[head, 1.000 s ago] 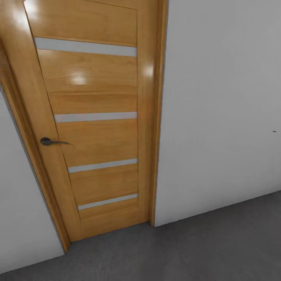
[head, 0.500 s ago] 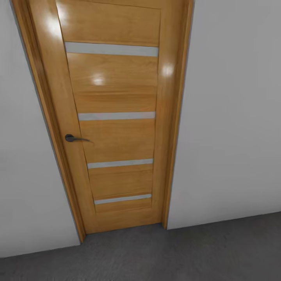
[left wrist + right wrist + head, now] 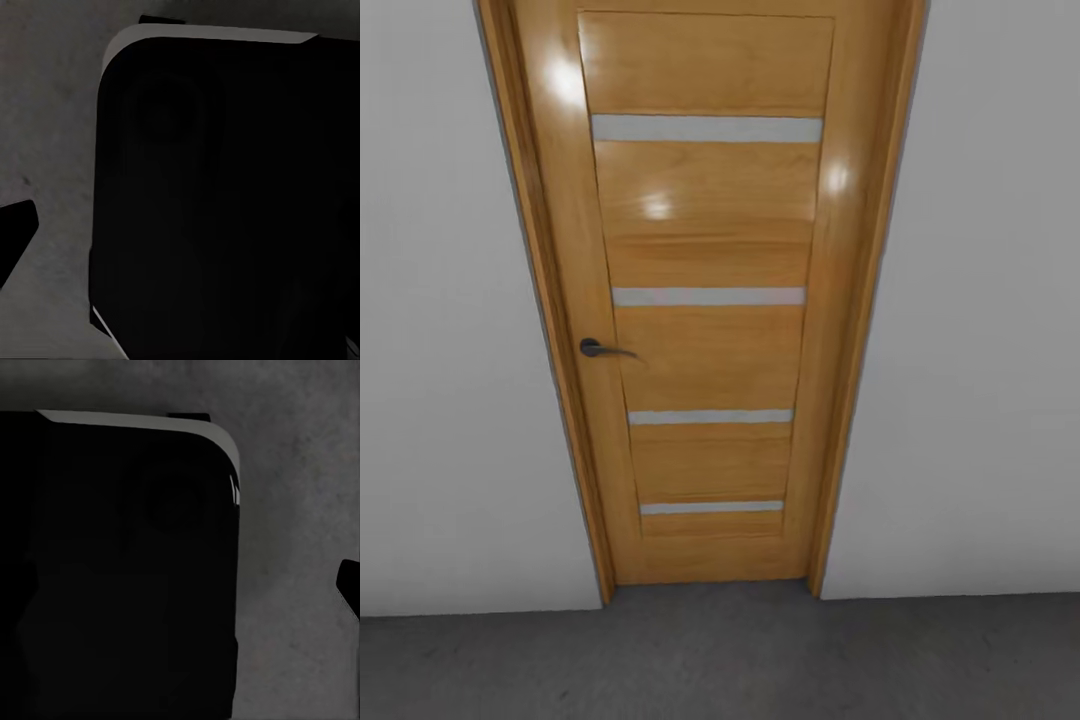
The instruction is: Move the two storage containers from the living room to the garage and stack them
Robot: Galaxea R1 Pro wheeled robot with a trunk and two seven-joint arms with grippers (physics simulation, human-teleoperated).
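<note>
the robot faced a closed orange wooden door [image 3: 705, 300] at twelve o'clock, its dark handle [image 3: 600, 348] toward nine, grey floor [image 3: 720, 655] at six. neither container was in sight, so their direction, long axis and nearer arm couldn't be judged. wrist views added dark robot bodywork [image 3: 225, 202] over mottled grey floor; whether either gripper was open couldn't be told.

1. An orange wooden door [image 3: 710, 300] stands shut, with four pale horizontal strips.
2. A dark lever handle [image 3: 600, 349] sits at its left edge.
3. White walls [image 3: 450, 350] flank it.
</note>
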